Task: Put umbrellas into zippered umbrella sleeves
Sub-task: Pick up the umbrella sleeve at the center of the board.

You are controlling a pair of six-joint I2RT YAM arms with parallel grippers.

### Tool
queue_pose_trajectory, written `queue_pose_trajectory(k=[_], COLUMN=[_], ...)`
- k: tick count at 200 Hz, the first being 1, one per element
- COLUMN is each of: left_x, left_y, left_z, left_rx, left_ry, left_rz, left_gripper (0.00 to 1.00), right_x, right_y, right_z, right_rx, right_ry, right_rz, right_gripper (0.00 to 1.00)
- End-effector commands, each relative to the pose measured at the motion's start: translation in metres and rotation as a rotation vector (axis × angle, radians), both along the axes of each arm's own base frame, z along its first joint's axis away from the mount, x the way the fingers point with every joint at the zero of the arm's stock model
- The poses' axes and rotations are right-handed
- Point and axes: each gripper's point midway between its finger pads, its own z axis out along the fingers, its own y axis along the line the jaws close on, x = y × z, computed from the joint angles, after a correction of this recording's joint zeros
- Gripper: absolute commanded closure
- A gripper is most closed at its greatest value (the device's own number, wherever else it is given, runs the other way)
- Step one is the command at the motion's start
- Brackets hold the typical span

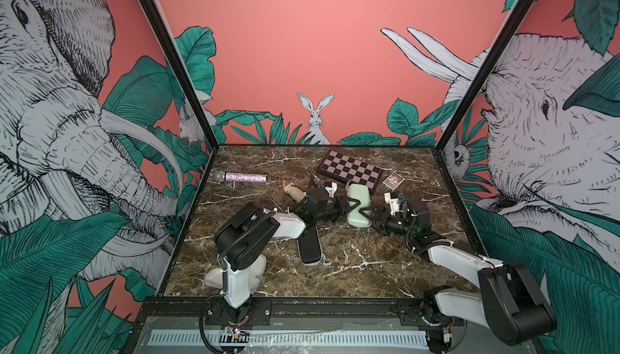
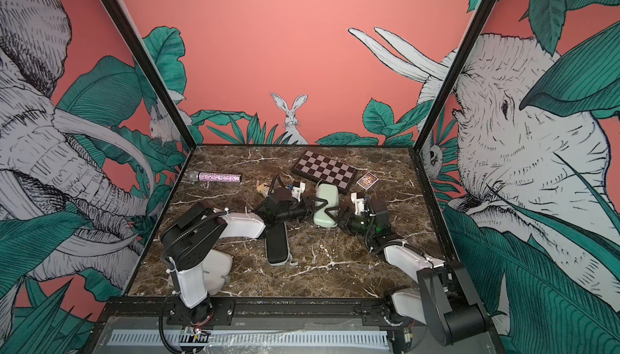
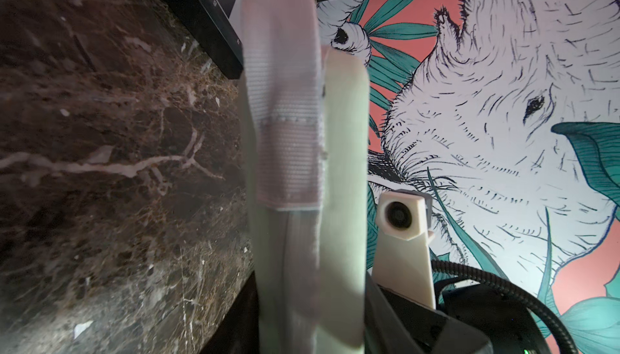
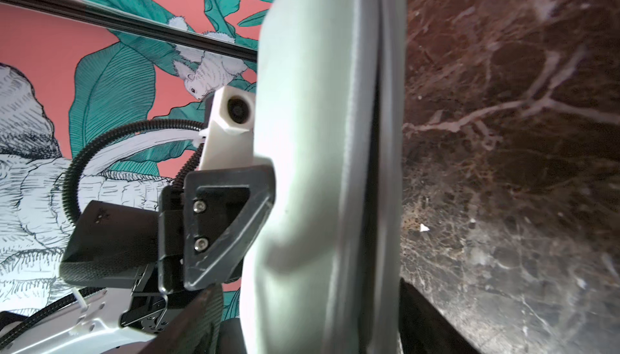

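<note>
— Mid-table, just near of the chessboard point(image 1: 350, 169), what does the left gripper point(image 1: 355, 205) have?

— The mint green sleeve point(image 1: 359, 193). Its jaws are closed down onto it, pinching through the sleeve's thickness. In the right wrist view, one black finger point(image 4: 218, 221) lies flat on the face turned away from the table point(image 4: 503, 134). The left wrist view shows the sleeve point(image 3: 345, 168) edge-on between the jaws, with its grey loop point(image 3: 285, 134) at the far end.

— And the right gripper point(image 1: 370, 215)?

— It points in from the right at the sleeve's near half, tip to tip with the left one. Its jaws stand wide apart, a finger point(image 4: 198, 322) on each side of the sleeve point(image 4: 318, 168), with a sliver of gap on the upper side. I cannot tell whether the lower one touches.

— Is the sleeve open?

— Its halves lie together along the dark zip line. I cannot tell whether an umbrella is inside.

— The other pieces?

— In both top views the tan umbrella point(image 1: 293, 192) lies just left of the left gripper's wrist. The black sleeve point(image 1: 310, 246) lies closed, near and left of the mint one. The beige sleeve point(image 2: 218, 268) sits at the near left, half hidden behind the left arm. A glittery microphone point(image 1: 241, 177) lies at the far left, and a small card box point(image 1: 393, 180) is right of the chessboard.
</note>
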Motion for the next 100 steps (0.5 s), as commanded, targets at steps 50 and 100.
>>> queue_pose_trajectory(k=[50,100], left_x=[-0.003,0.001], left_y=[-0.001,0.032], left_z=[0.062,0.070], left_rx=[-0.100,-0.067], left_ry=[-0.079,-0.093], left_rz=[0.019,0.034], left_gripper=[0.41,0.26], right_x=[0.014,0.018], right_y=[0.014,0.024], right_z=[0.022,0.045], right_rx=[0.064,0.110], right_ry=[-0.066,-0.113], right_rz=[0.011,0.078], right_gripper=[0.45,0.73])
